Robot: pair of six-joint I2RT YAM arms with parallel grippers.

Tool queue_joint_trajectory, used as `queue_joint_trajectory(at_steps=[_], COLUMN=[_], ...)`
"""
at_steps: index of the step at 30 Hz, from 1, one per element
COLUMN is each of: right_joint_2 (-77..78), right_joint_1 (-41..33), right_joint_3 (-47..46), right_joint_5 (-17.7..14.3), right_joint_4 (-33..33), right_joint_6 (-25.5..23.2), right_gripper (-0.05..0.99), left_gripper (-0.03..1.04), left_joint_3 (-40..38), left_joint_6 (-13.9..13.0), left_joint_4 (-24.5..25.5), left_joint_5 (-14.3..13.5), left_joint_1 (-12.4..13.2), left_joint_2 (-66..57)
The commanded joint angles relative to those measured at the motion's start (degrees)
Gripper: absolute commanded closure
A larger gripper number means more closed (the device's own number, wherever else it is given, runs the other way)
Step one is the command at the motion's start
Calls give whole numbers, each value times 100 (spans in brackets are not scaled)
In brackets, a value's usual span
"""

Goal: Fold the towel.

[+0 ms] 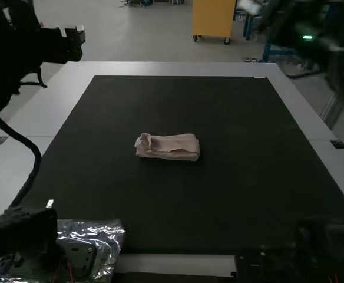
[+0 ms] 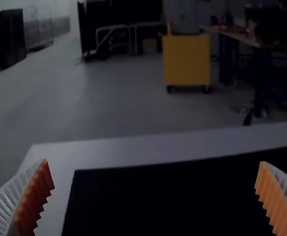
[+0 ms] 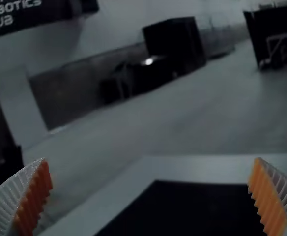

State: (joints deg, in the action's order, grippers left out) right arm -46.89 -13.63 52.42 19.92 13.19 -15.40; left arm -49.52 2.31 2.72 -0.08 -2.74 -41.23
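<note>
left gripper [image 1: 69, 46]: 2 fingers wide apart | right gripper [image 1: 284, 26]: 2 fingers wide apart | 1 towel [image 1: 169, 147]: folded narrow, between and below both grippers, on 1 dark mat [image 1: 160, 206]

Plenty of lane here: a hand could pass over the dark mat [image 1: 237, 188] on every side of the towel [image 1: 168, 147], the low bundle to steer round mid-mat! Far left, the left arm [image 1: 36, 50] crowded the way, its cable [image 1: 38, 158] looping down; far right, the right arm [image 1: 313, 44] loomed; near left, crinkled plastic [image 1: 114, 232] hampered any low approach.
</note>
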Motion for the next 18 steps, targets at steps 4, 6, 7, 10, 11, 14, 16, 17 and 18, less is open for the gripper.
queue_joint_trajectory(at_steps=[4,6,7,10,11,14,16,17,18], right_joint_2=[1763,2395,2703,3494,3705,4250,4549,4672,4725], right_joint_1=[598,748,827,1055,1134,1380,1530,1600,1653], right_joint_3=[-681,-839,-892,-988,-1006,-1006,-997,-988,-953], right_joint_5=[-147,-243,-252,-261,-261,-261,-261,-261,-287], right_joint_4=[-141,-212,-247,-440,-554,-906,-1082,-1161,-1249], right_joint_6=[28,28,19,11,2,2,2,2,2], right_gripper=[2,2,2,2,2,2,2,2,2], left_gripper=[4,4,4,4,4,4,4,4,4], left_joint_3=[381,531,601,812,874,1085,1190,1225,1251], left_joint_6=[-90,-81,-90,-90,-90,-90,-90,-90,-90], left_joint_4=[-105,-149,-149,-52,-8,132,220,255,290], left_joint_5=[-194,-230,-265,-309,-318,-414,-493,-502,-546], left_joint_1=[11,11,2,2,11,11,11,11,11], left_joint_2=[1056,1460,1671,2286,2497,3165,3622,3851,4053])
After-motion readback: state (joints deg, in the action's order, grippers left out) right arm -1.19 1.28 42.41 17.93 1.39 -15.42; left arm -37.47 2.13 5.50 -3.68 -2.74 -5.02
